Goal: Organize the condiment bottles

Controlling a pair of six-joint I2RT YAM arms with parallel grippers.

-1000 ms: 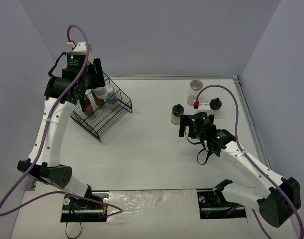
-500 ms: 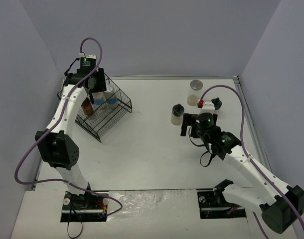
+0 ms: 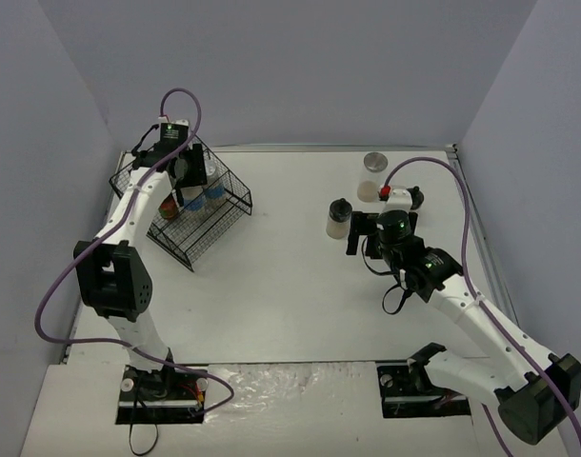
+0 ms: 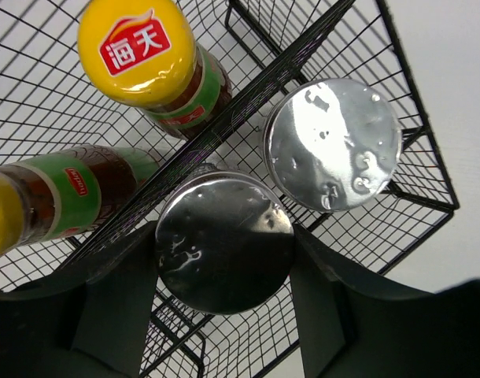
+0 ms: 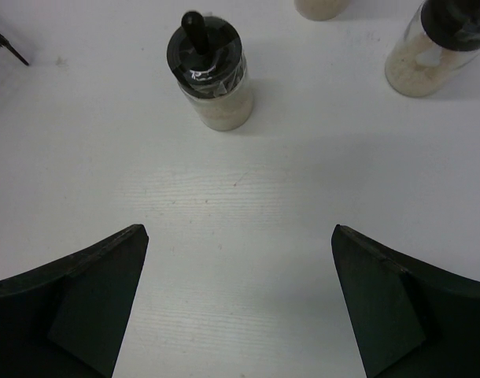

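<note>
Condiment bottles (image 4: 142, 47) in two groups, one at a black wire basket (image 3: 200, 233) on the far left of the table (image 3: 290, 286), one on the far right.

At the basket: two dark red sauce bottles with yellow caps, one upright, one leaning (image 4: 43, 201) at the left edge of the left wrist view. Across a diagonal wire from them, a standing jar (image 4: 332, 144) with a silver lid. Just beside it, a held jar (image 4: 224, 244) with the same silver lid, pinched by the left end effector (image 4: 224, 268), one dark finger on each side. Clear of the diagonal wire. Impossible to tell whether its base has reached the basket floor.

On the right: a black-capped shaker (image 5: 208, 67), a second shaker (image 5: 441, 47) and a third jar (image 3: 374, 162), all upright on the table. Right end effector (image 5: 240, 299) spread wide, empty, hovering over bare table just short of the nearer shaker.

Step in hand, by the look of it: seating the held jar.
- Stay clear of the wire while lowering.
- Keep upright; descend straight.
- Avoid nudging the standing jar.
- Release only once the base rests flat.
- Part the fingers only a little, given the wires close on both sides.
- Lift straight out.
</note>
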